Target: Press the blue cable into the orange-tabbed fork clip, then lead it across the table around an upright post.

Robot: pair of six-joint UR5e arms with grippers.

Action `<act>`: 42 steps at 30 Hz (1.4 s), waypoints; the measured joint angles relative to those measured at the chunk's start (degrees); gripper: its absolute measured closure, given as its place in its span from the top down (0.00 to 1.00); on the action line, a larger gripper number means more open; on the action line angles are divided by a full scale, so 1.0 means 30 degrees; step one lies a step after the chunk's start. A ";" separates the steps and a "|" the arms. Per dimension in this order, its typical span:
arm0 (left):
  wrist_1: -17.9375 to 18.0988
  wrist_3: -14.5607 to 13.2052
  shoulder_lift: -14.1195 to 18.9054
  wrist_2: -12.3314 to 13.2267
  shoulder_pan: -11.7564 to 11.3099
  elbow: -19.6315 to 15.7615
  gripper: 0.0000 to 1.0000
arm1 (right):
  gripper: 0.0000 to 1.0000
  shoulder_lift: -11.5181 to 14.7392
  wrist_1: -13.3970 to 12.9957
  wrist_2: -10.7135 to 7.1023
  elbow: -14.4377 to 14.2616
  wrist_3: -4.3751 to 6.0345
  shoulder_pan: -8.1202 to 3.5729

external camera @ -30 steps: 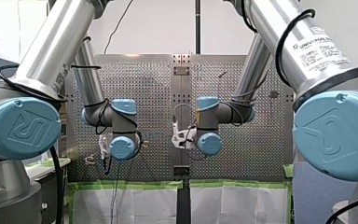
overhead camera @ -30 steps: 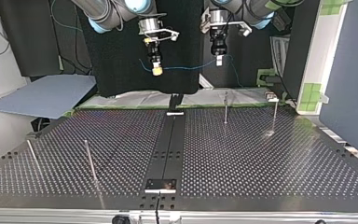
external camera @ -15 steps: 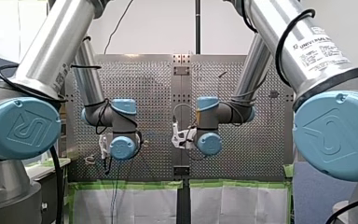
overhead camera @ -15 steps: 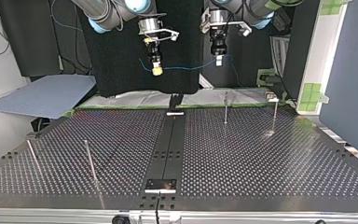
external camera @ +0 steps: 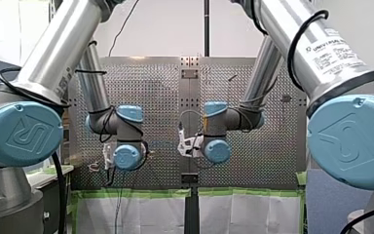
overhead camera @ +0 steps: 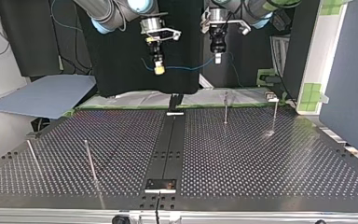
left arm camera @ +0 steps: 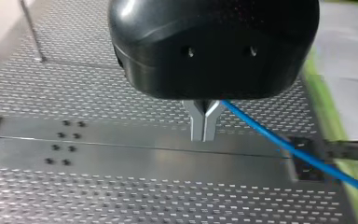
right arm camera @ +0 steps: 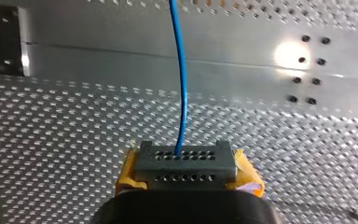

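Closest in, our right gripper has its yellow-padded fingers closed on the blue cable, which runs straight out ahead of them. Our left gripper has its metal fingers pinched narrow together, and the cable leaves at their side and slants away. We take it as clamped there too. The cable therefore hangs in the air between the two grips, well above the perforated table.

We judge it thin, light and limp. It sags where nothing holds it, will keep no shape of its own, and its smooth sheath may slide through the pads under a pull. The best hold is close on either side of the stretch meant for the fork clip, with the span short and lightly taut. We cannot pick out the fork clip with any certainty.

Farther off, upright posts stand on the table, apart from the cable.

Against a second ago, the top view shows our left gripper a touch higher and our right nudged toward that view's right. The span now climbs toward the left grip with a little more curve.
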State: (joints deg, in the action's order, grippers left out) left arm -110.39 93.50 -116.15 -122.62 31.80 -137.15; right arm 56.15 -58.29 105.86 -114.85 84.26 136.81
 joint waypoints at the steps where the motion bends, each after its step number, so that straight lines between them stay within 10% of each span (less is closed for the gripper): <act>1: -0.0110 0.0002 -0.0143 0.0006 0.0003 -0.0001 0.00 | 0.00 -0.0177 0.0173 0.0052 0.0034 -0.0004 0.0075; 24: -0.0548 0.0369 -0.0628 0.0062 -0.0161 0.0009 0.00 | 0.00 -0.2688 0.1738 0.0191 0.0192 0.0016 0.0173; 37: -0.2065 0.1149 0.1539 0.0783 -0.0822 0.0020 0.00 | 0.00 -0.0482 0.3219 -0.0394 0.0767 0.2096 -0.0135; 42: -0.1696 0.1218 0.2346 0.1301 -0.1508 0.0021 0.00 | 0.00 0.0224 0.3212 -0.0632 0.0915 0.2396 -0.0285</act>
State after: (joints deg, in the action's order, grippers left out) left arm -115.48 97.15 -109.11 -118.72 27.28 -137.09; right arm 56.82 -48.65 103.97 -112.11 91.45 135.96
